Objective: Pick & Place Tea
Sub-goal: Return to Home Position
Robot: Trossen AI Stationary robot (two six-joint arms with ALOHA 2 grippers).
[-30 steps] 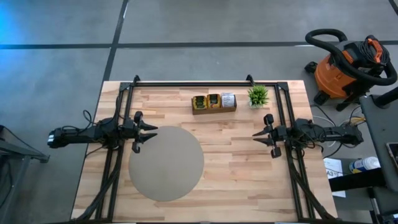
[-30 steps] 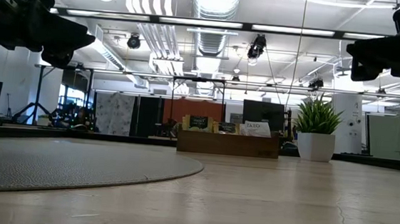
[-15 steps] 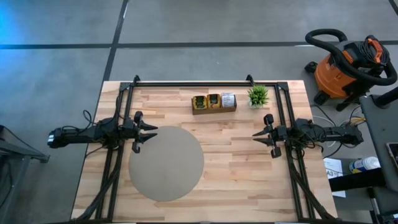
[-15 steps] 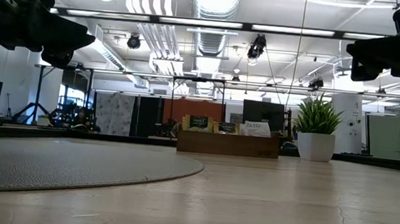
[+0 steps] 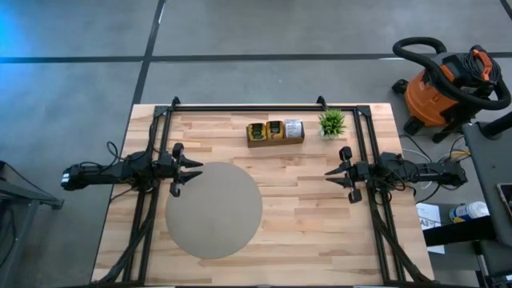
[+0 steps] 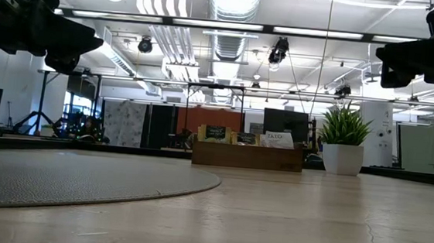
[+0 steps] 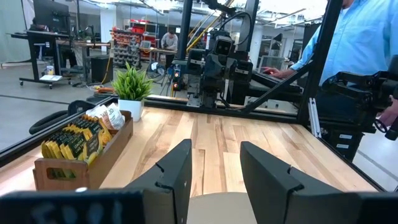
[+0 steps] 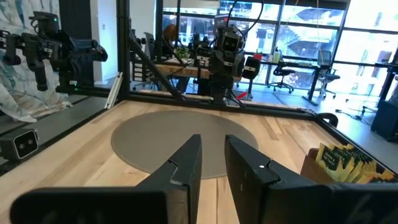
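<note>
robotics lab, exposed ceiling ducts (image 6: 234,2), shop vacuum (image 5: 440,84)

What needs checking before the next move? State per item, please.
1. Left gripper open and empty, at the mat's edge: ok.
2. Right gripper open and empty, over bare table: ok.
3. Mat free of sachets: ok.
4. Tea inside the tray, none seen loose on the table: ok. The sachet count cannot be told.
5. Plant upright beside the tray, away from both arms: ok.
6. Person beyond the table's far edge in the left wrist view, clearance from the arms: cannot tell.
</note>
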